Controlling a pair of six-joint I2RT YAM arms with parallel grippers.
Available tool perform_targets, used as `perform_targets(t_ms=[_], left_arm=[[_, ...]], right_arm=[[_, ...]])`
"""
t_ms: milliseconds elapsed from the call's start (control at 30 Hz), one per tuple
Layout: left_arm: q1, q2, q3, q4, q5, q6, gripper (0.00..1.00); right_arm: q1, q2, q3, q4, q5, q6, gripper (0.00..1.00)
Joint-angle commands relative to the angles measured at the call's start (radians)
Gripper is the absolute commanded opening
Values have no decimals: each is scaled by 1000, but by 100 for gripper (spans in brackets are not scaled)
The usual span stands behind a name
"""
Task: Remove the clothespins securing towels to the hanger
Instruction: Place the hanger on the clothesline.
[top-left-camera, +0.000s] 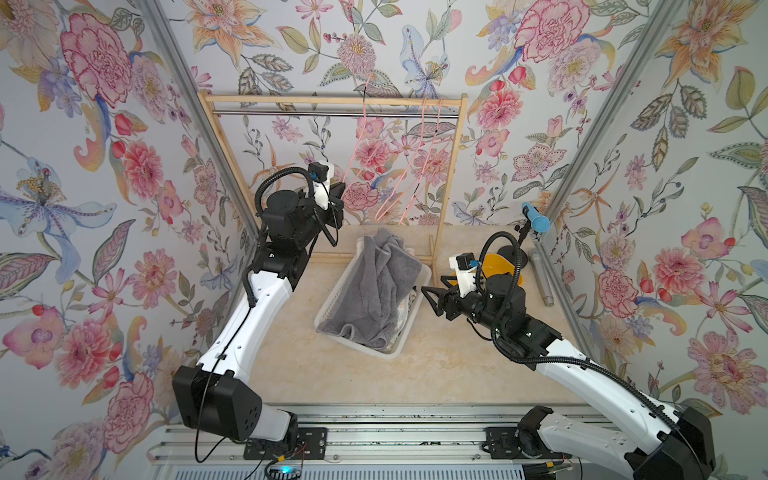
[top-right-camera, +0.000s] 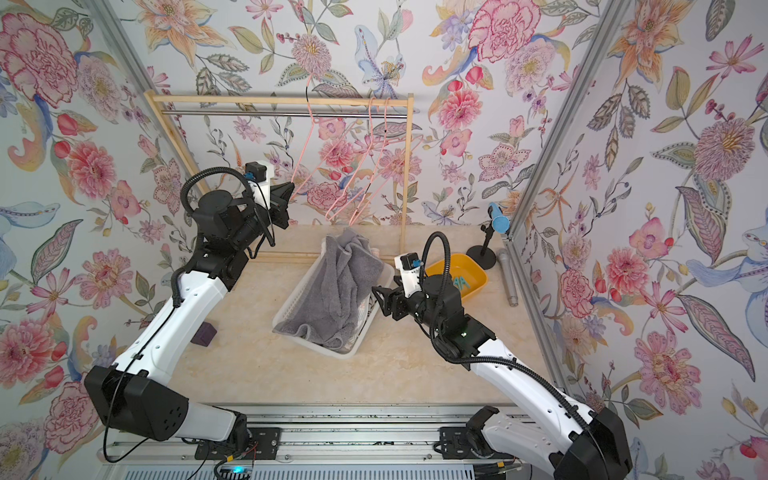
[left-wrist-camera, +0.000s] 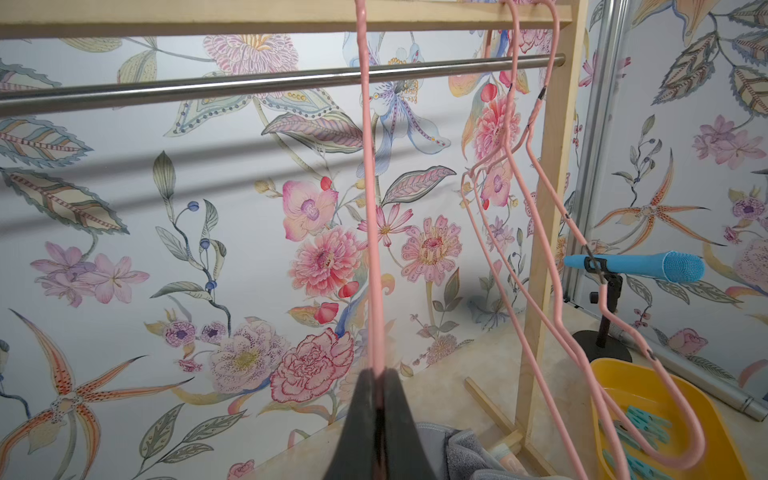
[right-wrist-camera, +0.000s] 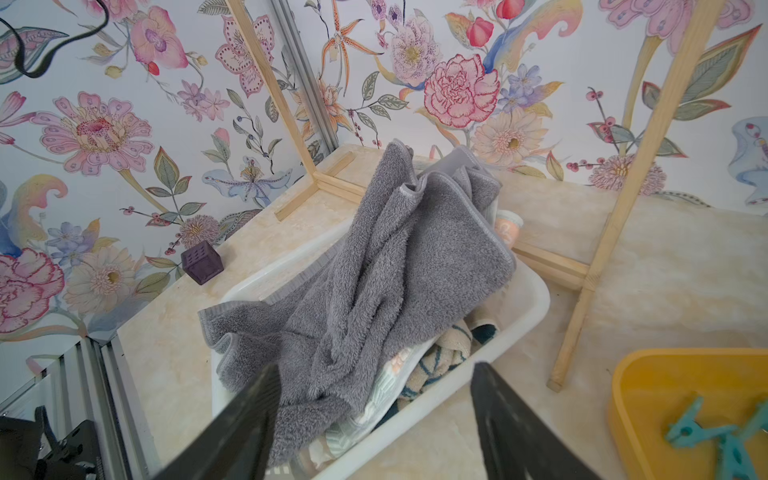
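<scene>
One-handedly pinches a bare pink hanger (left-wrist-camera: 370, 208) in the clamped left end effector (left-wrist-camera: 378, 374), holds the right end effector (right-wrist-camera: 374, 365) agape beside the grey towel (right-wrist-camera: 395, 270) in the white basket (right-wrist-camera: 536, 299), spots clothespins (right-wrist-camera: 706, 432) seemingly only in the yellow tray (right-wrist-camera: 623, 395) at 3 o'clock, risks unhooking that hanger from the rail (left-wrist-camera: 208, 87) with any upward pull.

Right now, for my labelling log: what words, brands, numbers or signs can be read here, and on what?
No text is readable in any view.
Patterned towel under the grey towel in the white basket: dark teal marks, mostly covered, unreadable.
Peach item at the grey towel's edge: pale mark, too blurred to read.
</scene>
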Motion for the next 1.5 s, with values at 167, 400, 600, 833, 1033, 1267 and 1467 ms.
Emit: perform_targets(t_ms=[167,400,600,833,1033,1267,1467], left_arm=[[7,59,79,46,90,-34,0],[4,95,109,29,107,-33,0],[-1,150,101,32,117,-34,0],[-20,169,82,30,102,-18,0],[-28,162,54,20,76,2,0],[-28,133,19,12,41,20,3],[-28,61,37,-13,2,36,46]], right_arm=[[-5,-31,8,-25,-5,18,75],[-1,-31,9,-25,0,18,75],[4,-31,13,-34,8,13,76],[4,-34,13,-39,19,6,76],[4,-31,24,-45,28,-9,76],[-1,-27,39,-49,40,-27,78],[-4,-24,73,-51,47,-60,86]])
